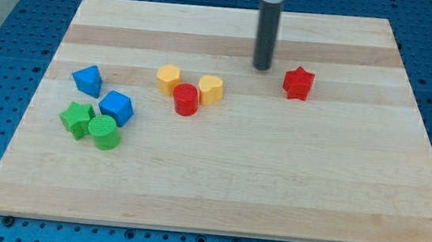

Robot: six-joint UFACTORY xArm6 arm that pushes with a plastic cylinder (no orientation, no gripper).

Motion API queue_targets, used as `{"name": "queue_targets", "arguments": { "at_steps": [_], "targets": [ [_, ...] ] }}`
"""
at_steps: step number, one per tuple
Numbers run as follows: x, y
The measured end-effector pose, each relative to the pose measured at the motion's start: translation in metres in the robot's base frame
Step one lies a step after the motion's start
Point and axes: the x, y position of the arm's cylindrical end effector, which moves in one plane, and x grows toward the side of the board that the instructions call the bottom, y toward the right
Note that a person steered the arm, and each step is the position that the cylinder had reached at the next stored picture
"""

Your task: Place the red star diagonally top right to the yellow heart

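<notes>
The pale wooden board (pixel 217 193) shows whole; the dark rod is cut off at the view's top. My tip (pixel 262 67) holds nothing, just left of the red star block (pixel 298 83), which lies right of and slightly above the yellow heart block (pixel 211 89). Two each: red, yellow, blue, green.

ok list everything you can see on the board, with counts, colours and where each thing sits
red star: 1, red, right of centre, upper half
yellow heart: 1, yellow, centre, touching the cylinder
red cylinder: 1, red, between and below the yellow blocks
yellow hexagon: 1, yellow, left of the cylinder
blue blocks: 2, blue, view's left
green star: 1, green, lower left
green cylinder: 1, green, beside the green star
board: 1, light wood
my tip: 1, dark, left of the red star, apart from it
</notes>
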Motion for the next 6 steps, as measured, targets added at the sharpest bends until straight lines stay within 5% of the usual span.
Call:
{"name": "queue_targets", "arguments": {
  "at_steps": [3,4,6],
  "targets": [
    [0.013,0.106],
    [0.063,0.108],
    [0.081,0.052]
  ]
}}
